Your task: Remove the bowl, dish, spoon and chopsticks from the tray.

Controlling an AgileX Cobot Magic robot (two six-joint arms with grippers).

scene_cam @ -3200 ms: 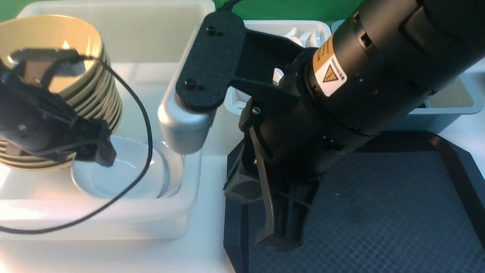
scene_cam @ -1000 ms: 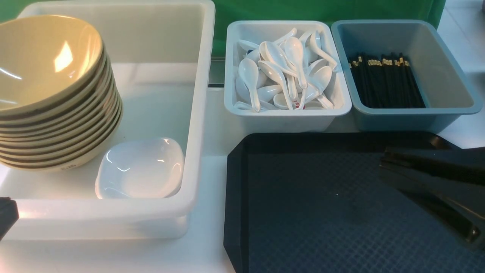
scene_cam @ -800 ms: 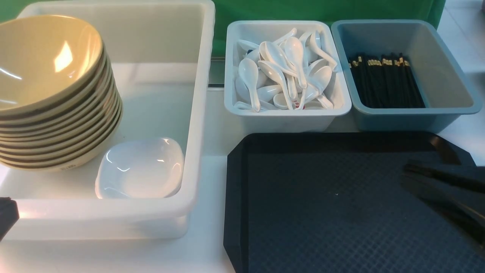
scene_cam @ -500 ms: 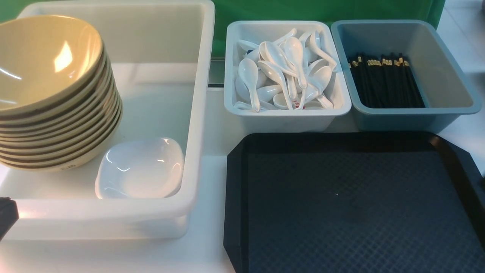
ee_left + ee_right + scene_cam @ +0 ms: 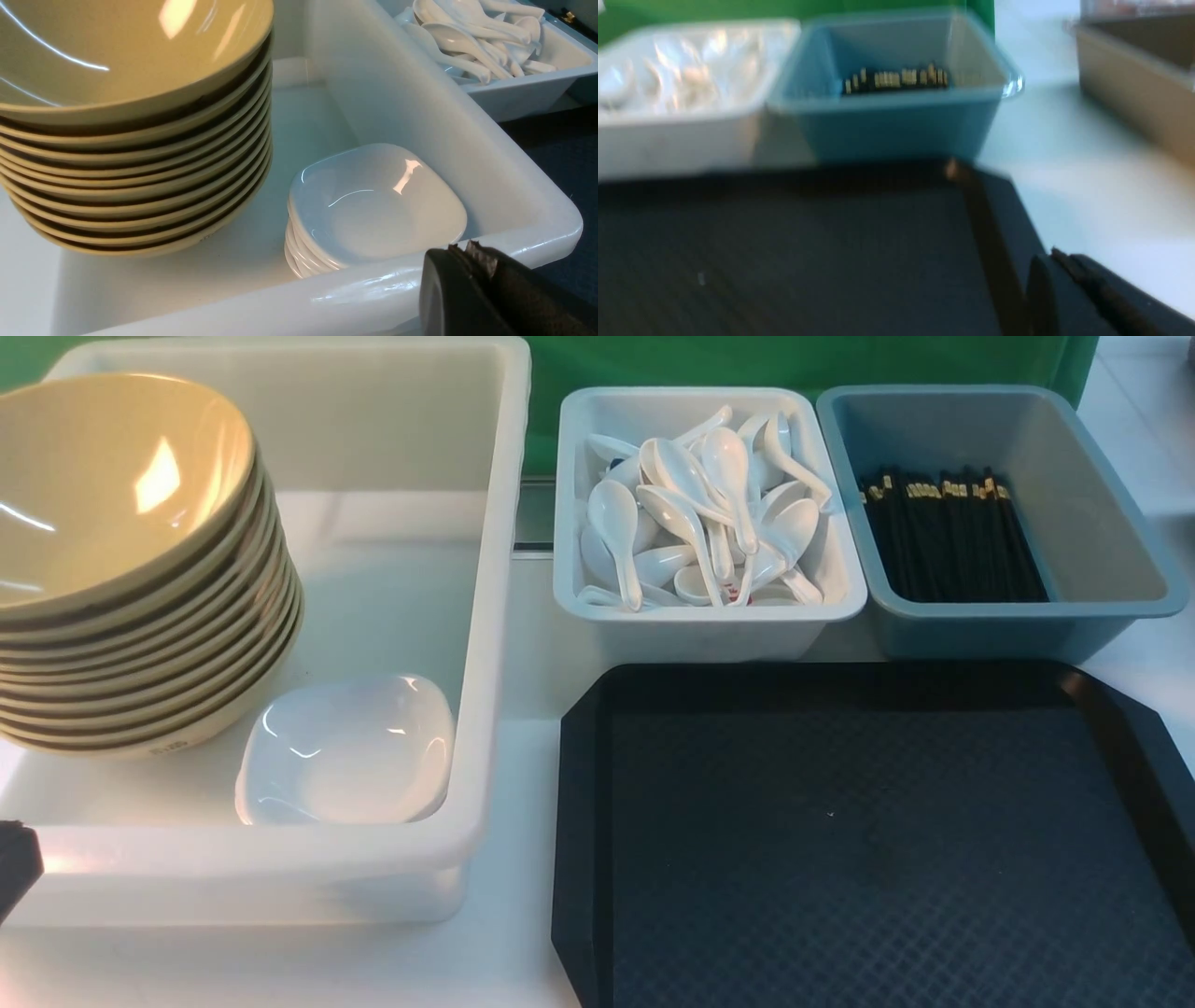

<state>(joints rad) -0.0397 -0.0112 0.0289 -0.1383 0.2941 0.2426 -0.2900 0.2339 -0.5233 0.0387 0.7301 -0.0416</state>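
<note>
Three tubs are standing before you on the counter (image 5: 523, 859): a large white tub (image 5: 467, 709) at left, a smaller white tub (image 5: 709, 635) and a blue-grey tub (image 5: 980, 635) beyond one flat black tray (image 5: 887, 849). You are seeing glossy yellow-tan bowls (image 5: 112, 504) nesting at the left inside the large white tub, mouths facing up, too close to count surely. At least three white, rounded-square dishes (image 5: 378, 205) are stacking near that tub's right wall, hollows facing up. More than ten glossy white spoons (image 5: 691, 523) are lying jumbled in the smaller white tub, handles pointing in mixed directions, several toward you. Many black chopsticks (image 5: 957, 541) are lying side by side in the blue-grey tub, gold-banded ends pointing far, long axes running near to far; you cannot count them singly. Your left fingers (image 5: 460, 249) and right fingers (image 5: 1057, 256) are staying closed, gripping nothing.
</note>
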